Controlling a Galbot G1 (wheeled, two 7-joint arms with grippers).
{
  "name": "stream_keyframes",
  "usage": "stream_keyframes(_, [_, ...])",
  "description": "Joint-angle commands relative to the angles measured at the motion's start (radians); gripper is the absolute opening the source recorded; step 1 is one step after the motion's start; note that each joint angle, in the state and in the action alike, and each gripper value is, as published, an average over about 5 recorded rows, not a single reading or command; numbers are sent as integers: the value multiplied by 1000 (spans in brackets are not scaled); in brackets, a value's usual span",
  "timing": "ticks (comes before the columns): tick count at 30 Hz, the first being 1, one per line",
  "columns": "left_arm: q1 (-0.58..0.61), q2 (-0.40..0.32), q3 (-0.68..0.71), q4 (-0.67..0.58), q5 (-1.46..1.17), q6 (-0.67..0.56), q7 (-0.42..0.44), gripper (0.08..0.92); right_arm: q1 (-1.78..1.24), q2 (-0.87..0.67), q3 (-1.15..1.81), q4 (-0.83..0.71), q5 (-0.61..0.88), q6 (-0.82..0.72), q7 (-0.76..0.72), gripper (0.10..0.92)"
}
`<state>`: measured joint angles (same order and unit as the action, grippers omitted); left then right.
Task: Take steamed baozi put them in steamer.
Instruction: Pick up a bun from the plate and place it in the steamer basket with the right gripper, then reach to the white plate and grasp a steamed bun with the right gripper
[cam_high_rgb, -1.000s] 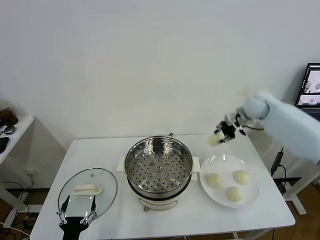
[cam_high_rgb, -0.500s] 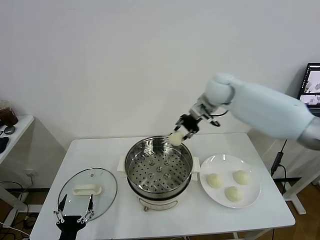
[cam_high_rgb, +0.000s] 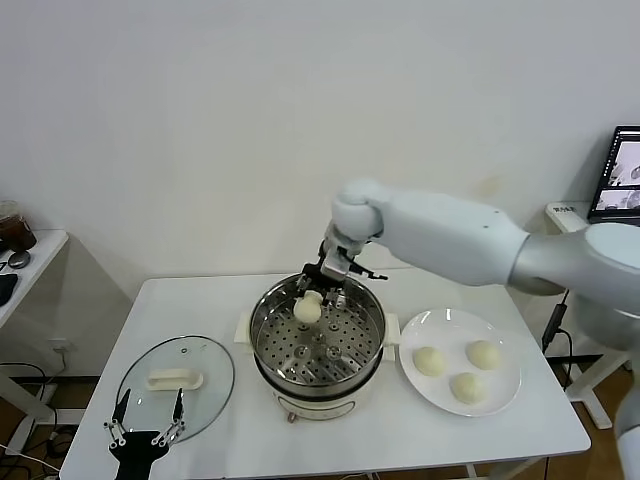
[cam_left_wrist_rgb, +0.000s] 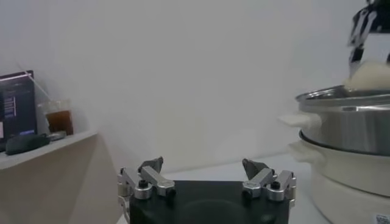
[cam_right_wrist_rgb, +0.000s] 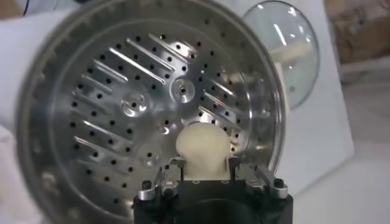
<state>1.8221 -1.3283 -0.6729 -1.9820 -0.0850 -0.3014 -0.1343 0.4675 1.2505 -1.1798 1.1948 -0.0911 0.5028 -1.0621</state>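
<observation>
Above the round shiny stainless-steel steamer (cam_high_rgb: 317, 340) with its perforated tray, my right pincer (cam_high_rgb: 322, 287) pinches one pale cream dome-shaped baozi (cam_high_rgb: 308, 310) between narrow-set fingers. My left pincer (cam_high_rgb: 143, 432) hangs spread wide near the table's front edge.

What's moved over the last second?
The right end effector carried one baozi from above the plate leftward, now over the steamer tray, shut on it. The other three baozi, the glass lid and the open left end effector stayed put.
</observation>
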Motion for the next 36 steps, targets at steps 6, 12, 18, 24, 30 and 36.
stream_keyframes(6, [-4,-4,0,5,4,-6,-1,823,-57,114,18,-142,-324,196,46,480])
stream_keyframes(12, [-6,-5,-2,4,5,-10,-2,823,-74,113,30,-170,-337,209,58,500])
stream_keyframes(18, [-3,-9,-4,-5,7,-10,-3,823,-91,124,56,-203,-341,230,92,600])
stream_keyframes(24, [2,-12,-6,-11,8,-13,-5,823,-66,98,46,-160,-274,220,90,765])
stream_keyframes(30, [9,-11,-16,-22,3,-13,-4,823,79,-41,7,48,-9,-27,-9,821])
stream_keyframes(36, [15,-5,-22,-41,-9,-11,0,823,216,-284,-77,268,269,-487,-50,823])
